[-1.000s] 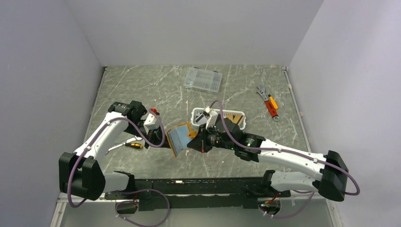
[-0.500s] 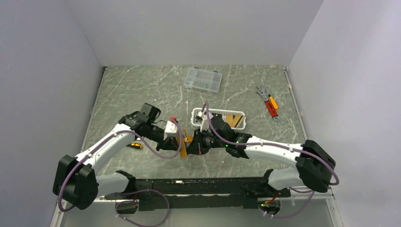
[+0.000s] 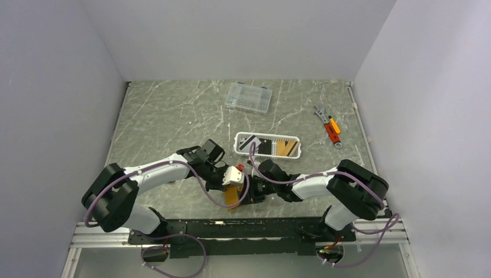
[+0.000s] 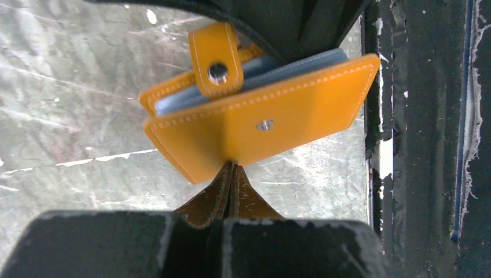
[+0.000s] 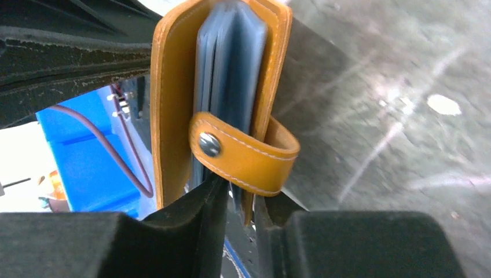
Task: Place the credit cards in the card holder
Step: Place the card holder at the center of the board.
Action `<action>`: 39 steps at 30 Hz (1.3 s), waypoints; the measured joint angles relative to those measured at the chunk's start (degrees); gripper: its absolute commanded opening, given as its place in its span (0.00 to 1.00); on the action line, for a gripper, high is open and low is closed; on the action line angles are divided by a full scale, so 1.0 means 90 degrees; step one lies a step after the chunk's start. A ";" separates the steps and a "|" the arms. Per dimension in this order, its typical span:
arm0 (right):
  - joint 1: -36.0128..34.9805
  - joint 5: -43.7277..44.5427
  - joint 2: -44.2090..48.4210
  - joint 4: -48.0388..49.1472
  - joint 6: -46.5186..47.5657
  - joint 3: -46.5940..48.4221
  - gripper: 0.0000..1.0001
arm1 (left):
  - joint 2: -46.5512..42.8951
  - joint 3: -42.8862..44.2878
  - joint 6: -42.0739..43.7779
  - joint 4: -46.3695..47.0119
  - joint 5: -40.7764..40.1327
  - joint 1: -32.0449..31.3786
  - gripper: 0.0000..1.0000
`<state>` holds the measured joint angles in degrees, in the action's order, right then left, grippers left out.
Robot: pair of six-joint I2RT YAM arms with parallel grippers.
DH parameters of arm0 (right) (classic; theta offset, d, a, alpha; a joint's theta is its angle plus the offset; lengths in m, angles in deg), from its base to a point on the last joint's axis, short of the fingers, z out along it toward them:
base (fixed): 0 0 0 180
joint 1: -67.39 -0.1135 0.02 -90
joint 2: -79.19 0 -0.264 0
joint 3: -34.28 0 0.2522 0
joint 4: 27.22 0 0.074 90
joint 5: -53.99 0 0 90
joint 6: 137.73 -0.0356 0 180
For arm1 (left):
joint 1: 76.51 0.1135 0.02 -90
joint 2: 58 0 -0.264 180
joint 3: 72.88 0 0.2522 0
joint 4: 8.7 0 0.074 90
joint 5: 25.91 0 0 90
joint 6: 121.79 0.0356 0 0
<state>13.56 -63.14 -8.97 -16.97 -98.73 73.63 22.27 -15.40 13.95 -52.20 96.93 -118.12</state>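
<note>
Orange leather-like folding card holder [image 3: 234,194] sits bottom centre of the top view, snap strap unfastened. The left gripper [image 4: 231,172] is pinched tight on its cover edge. The right gripper [image 5: 237,194] straddles the strap edge, jaws slightly parted; can't tell if it's gripping. Thin plastic credit cards [image 3: 286,148] are in a white slotted basket [image 3: 237,145] just above.

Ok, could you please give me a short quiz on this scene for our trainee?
1. True or false: the snap strap of the orange card holder is fastened.
2. Where do the loose credit cards lie? A: a white slotted basket; B: a metal tray; C: a cardboard box.
3. Which end effector is clamped shut on the holder's cover edge?
Key: 1 false; 2 A; 3 the left end effector.
</note>
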 measured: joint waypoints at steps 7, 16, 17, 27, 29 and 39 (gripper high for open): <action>-0.0041 0.0707 0.0624 -0.0398 -0.0170 -0.0291 0.73 | 0.0248 0.0119 -0.0019 -0.0005 -0.0381 -0.0401 0.00; -0.0328 0.2293 0.1906 -0.1766 0.0000 -0.0277 0.99 | 0.0272 0.0304 0.0007 -0.0078 -0.0476 -0.0597 0.00; -0.0338 0.2399 0.1919 -0.1853 0.0024 -0.0277 0.98 | 0.0272 0.0306 0.0007 -0.0117 -0.0474 -0.0597 0.00; -0.0823 0.4046 0.1715 -0.3075 0.0272 0.0347 0.86 | 0.0272 0.0556 0.0010 -0.0440 -0.0367 -0.0602 0.00; -0.0908 0.4323 0.1545 -0.3247 0.0340 0.0505 0.79 | 0.0272 0.0563 0.0012 -0.0452 -0.0340 -0.0610 0.00; -0.1304 0.5166 0.0916 -0.3524 0.0486 0.0971 0.48 | 0.0272 0.0612 0.0056 -0.0627 -0.0240 -0.0612 0.00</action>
<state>1.83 -16.65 -0.73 -48.69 -94.36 82.37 24.72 -9.89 14.45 -57.84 94.77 -123.62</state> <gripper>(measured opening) 0.620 0.008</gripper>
